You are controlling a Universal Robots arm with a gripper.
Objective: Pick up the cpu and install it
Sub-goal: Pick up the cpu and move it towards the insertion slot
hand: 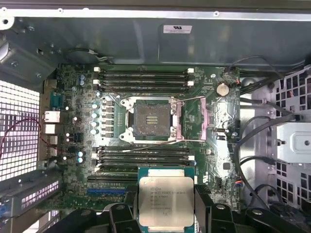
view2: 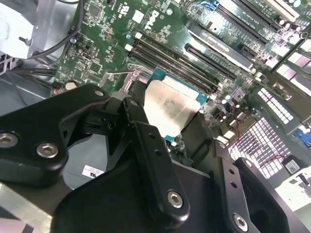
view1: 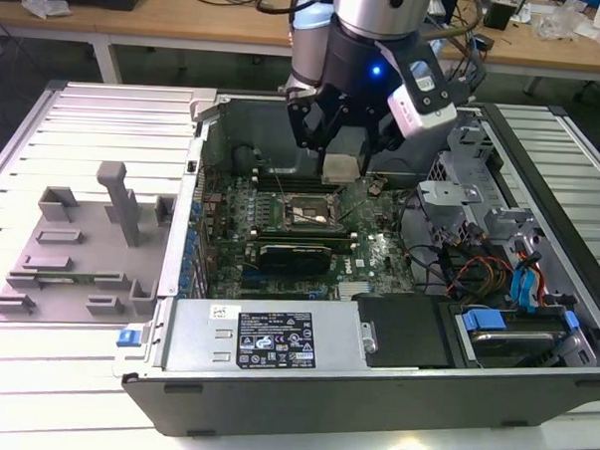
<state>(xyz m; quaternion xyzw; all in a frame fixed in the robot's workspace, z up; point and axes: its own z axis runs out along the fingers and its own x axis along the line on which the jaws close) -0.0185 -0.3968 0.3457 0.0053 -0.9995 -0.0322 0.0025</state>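
My gripper (view1: 344, 165) hangs inside the open computer case and is shut on the cpu (view1: 343, 168), a flat square chip with a silvery metal top. In the first wrist view the cpu (hand: 165, 201) sits between the black fingers (hand: 122, 213), held level above the green motherboard (hand: 73, 121). The second wrist view shows the cpu (view2: 170, 109) clamped at its edges. The open socket (hand: 152, 119) with its metal frame lies on the board a little way from the chip; in the exterior view the socket (view1: 306, 211) is just below and to the left of the gripper.
The case (view1: 275, 344) lies on its side on a slatted white table (view1: 74, 385). A grey plastic tray (view1: 85, 241) with slots lies at the exterior view's left. Memory slots (hand: 146, 77), cables (view1: 467, 267) and a drive bay (view1: 515, 329) surround the board.
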